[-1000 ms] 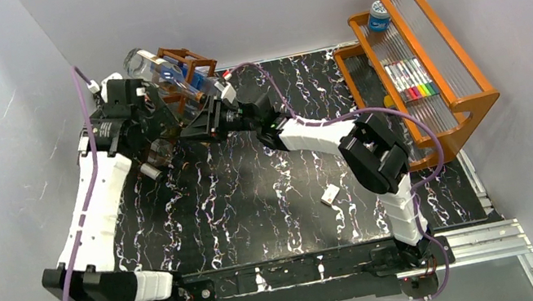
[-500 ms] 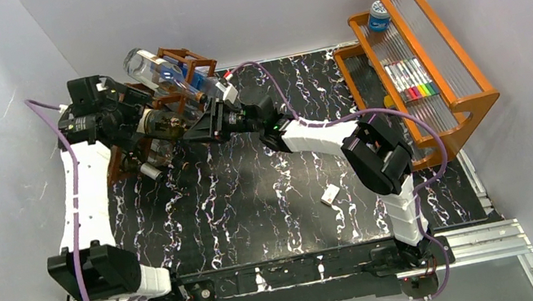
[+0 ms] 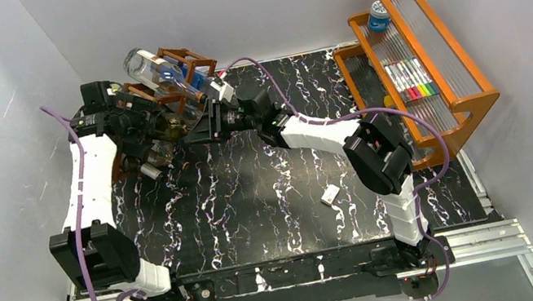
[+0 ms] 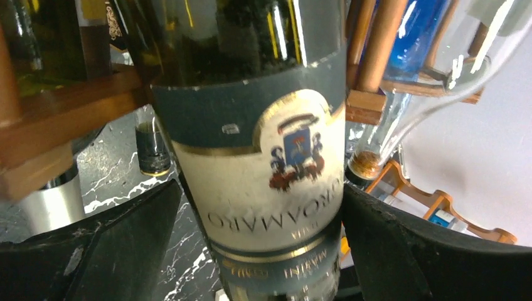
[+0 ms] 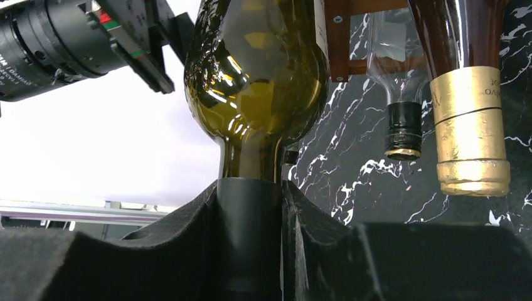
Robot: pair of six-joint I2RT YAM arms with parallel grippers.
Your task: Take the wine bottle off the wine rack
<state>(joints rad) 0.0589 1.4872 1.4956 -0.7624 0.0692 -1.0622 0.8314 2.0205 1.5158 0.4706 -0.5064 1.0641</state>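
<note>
One wine bottle (image 5: 257, 81) in right gripper (image 5: 251, 200)

Right gripper (image 5: 251, 195) — tight on wine bottle (image 5: 257, 81) neck

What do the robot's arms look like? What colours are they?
Both the left arm and right arm have smooth white shells with chunky black joints. A thin purple cable loops along each one. The fingers are black, wedge-shaped, with a matte surface.
</note>
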